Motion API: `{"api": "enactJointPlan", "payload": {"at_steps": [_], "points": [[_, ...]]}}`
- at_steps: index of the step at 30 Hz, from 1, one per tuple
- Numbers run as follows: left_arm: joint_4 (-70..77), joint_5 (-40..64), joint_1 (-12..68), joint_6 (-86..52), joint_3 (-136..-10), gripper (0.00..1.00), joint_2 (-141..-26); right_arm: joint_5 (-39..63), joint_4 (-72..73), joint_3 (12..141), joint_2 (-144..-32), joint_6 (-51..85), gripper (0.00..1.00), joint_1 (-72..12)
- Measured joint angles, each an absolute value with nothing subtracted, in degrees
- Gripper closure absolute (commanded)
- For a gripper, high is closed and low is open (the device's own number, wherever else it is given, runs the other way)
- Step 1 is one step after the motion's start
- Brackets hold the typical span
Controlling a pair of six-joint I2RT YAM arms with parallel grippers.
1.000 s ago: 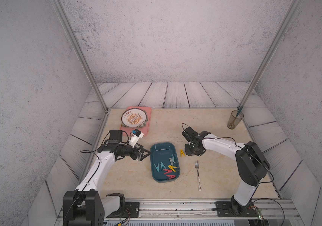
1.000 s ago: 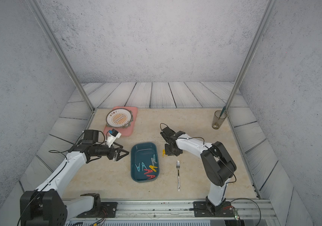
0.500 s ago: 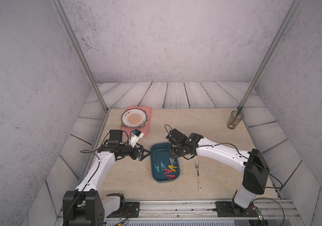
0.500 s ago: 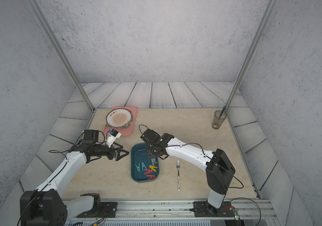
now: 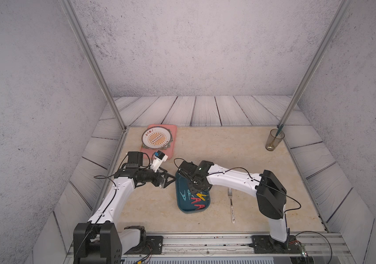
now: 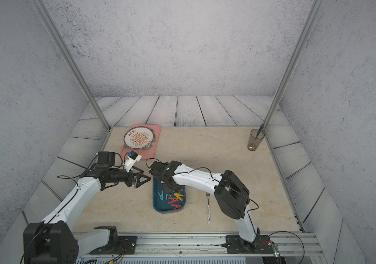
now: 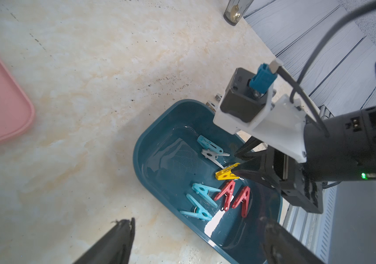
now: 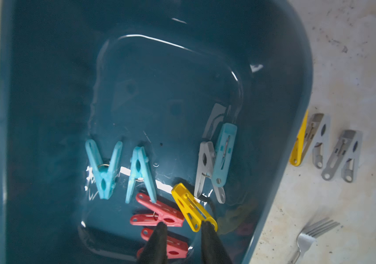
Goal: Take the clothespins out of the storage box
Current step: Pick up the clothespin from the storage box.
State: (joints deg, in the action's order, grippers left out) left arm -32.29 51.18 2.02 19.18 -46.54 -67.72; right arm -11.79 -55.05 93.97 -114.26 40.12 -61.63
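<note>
**Right jaws over the box, tips at the yellow pin**

My right arm reaches in from its base. The forearm lies low across the table (image 5: 205,148) and the wrist bends steeply down, so the right gripper (image 8: 183,228) hangs over the box (image 8: 45,91). Its jaws are apart with nothing clamped. One fingertip is at the end of the yellow pin (image 8: 191,205) and the other is over the red pins (image 8: 159,214); whether either touches, I can't tell. Past them on the box floor lie two blue pins (image 8: 136,169), plus a grey pin (image 8: 205,164) pressed against a third blue.

Three loose pins (image 8: 323,146), one yellow and two grey, lie on the table just beside the rim, with the fork (image 8: 312,230) near them.

My left arm is bent at the elbow with the forearm level. The left gripper (image 5: 168,180) hovers just beside the box, jaws wide apart and empty.
</note>
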Motion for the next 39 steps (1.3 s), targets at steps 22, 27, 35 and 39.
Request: {"api": "enactJointPlan", "payload": {"at_steps": [22,27,35,39], "points": [[-32.3,47.6,1.8,19.2,-46.3,0.07,-67.7,-17.5,-59.6,100.1,-124.4,48.3,0.76,-62.8],[-31.6,46.8,1.6,19.2,-46.3,0.07,-67.7,-17.7,-60.3,100.1,-126.4,48.4,0.76,-62.8],[-31.2,46.3,1.5,19.3,-46.3,0.07,-67.7,-18.2,-60.5,100.1,-127.9,48.9,0.81,-62.8],[-31.2,46.3,1.5,19.3,-46.2,0.07,-67.7,-18.5,-60.4,100.1,-127.9,49.2,0.88,-62.8]]}}
